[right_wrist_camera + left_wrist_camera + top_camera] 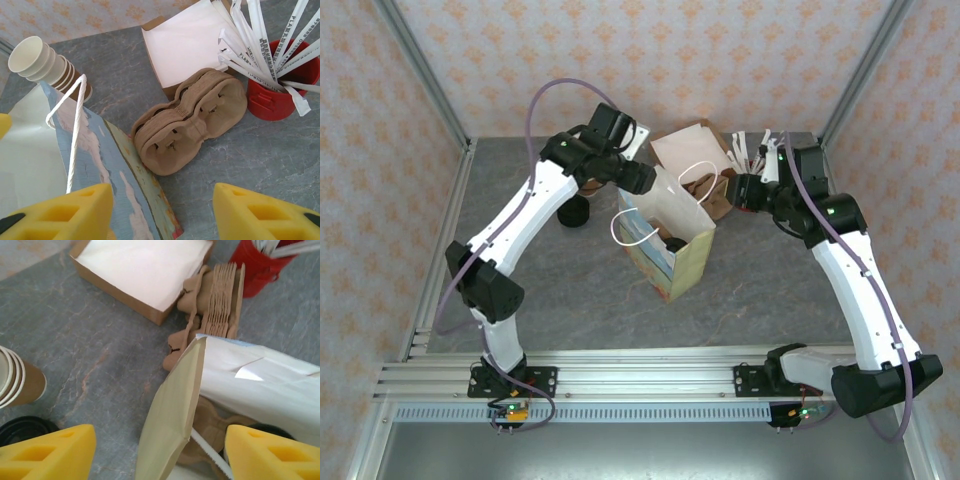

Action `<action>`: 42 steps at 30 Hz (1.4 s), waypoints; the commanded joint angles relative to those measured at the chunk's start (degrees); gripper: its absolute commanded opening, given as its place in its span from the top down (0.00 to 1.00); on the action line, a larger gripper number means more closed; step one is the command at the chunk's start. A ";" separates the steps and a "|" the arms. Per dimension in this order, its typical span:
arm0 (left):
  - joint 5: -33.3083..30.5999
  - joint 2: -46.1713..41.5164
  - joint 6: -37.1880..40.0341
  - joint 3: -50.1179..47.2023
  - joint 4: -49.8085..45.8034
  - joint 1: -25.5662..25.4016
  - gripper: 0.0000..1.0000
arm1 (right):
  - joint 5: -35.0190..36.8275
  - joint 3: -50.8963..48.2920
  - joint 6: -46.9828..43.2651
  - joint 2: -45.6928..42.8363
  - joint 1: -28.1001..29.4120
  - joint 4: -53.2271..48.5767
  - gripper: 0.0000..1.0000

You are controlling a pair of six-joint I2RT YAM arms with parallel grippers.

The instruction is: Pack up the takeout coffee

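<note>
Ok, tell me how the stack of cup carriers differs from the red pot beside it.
The stack of cup carriers is brown, lobed and several deep; the red pot is round and single. The carriers are nested and empty; the pot holds white wrapped straws. Both rest on the grey table.

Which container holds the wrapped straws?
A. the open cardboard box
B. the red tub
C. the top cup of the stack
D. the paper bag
B: in the right wrist view the wrapped straws fan out of the red tub beside the pulp carriers.
</note>
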 commanded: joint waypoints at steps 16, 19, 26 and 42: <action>-3.37 4.87 8.08 8.66 -11.20 -0.21 0.72 | 4.20 -3.04 0.02 -1.68 -0.20 3.35 0.43; -4.33 4.95 9.43 9.26 -12.60 -0.06 0.78 | 5.66 -2.96 -0.16 -1.65 -0.20 3.49 0.43; -7.44 5.10 10.62 10.47 -15.61 0.85 0.84 | 7.83 -2.28 -0.51 -1.34 -0.28 3.63 0.43; -9.81 0.35 11.76 7.03 -19.64 4.57 0.87 | 8.77 -1.04 -0.33 2.68 -0.30 5.13 0.43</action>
